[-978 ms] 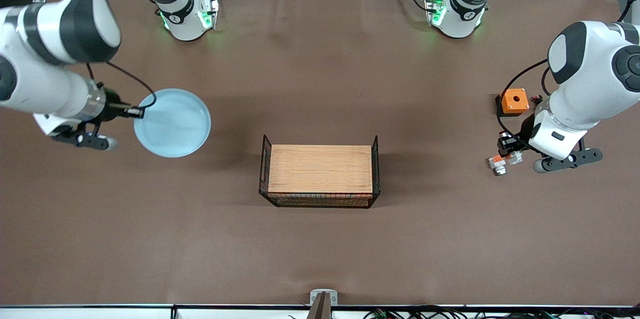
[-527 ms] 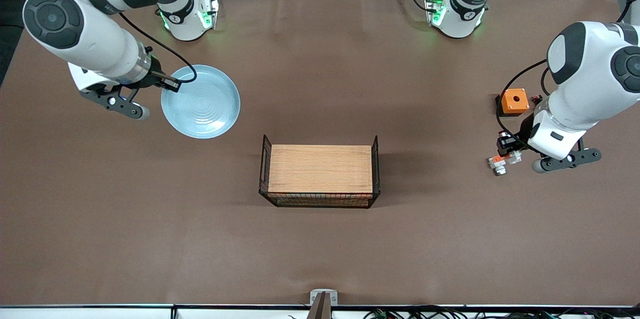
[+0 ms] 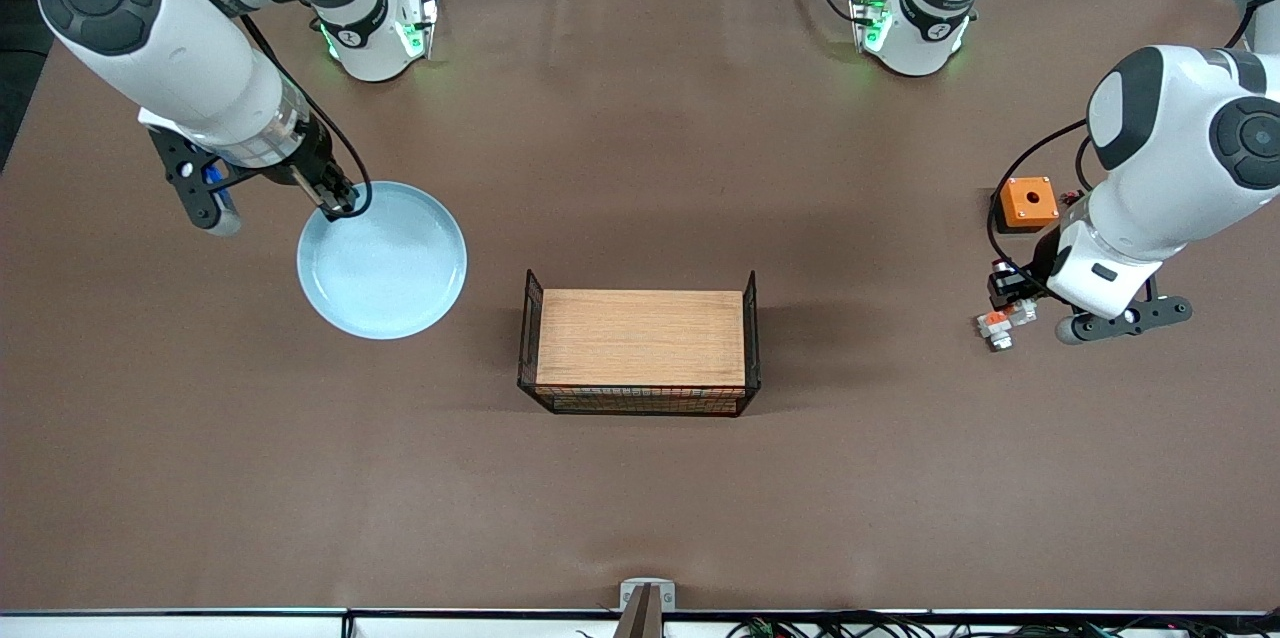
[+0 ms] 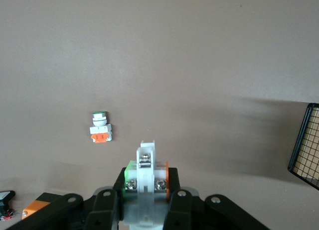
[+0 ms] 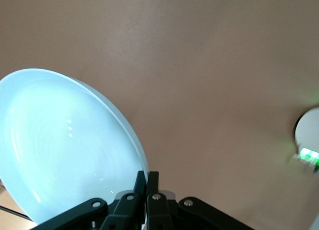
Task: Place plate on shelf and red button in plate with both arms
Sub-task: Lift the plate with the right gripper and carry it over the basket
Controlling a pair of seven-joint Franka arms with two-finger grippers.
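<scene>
The pale-blue plate (image 3: pixel 385 263) hangs tilted over the table toward the right arm's end. My right gripper (image 3: pixel 338 203) is shut on its rim. In the right wrist view the plate (image 5: pixel 65 140) fills one side, with my right gripper (image 5: pixel 148 177) pinching its edge. My left gripper (image 3: pixel 1008 296) is shut on the red button (image 3: pixel 1022 314), well above the table at the left arm's end. In the left wrist view the red button (image 4: pixel 145 160) is a white block, green on one face and orange on the other, between the jaws of my left gripper (image 4: pixel 145 176).
A wire basket (image 3: pixel 530 318) with a wooden board (image 3: pixel 640 336) stands mid-table. A shorter white block with an orange part (image 3: pixel 993 326) (image 4: pixel 99 133) lies just beside the held button. An orange box with a hole (image 3: pixel 1028 201) sits farther from the front camera.
My right arm has swung round with the plate, first toward its base, then nearer the front camera. My left gripper has shifted slightly with the button.
</scene>
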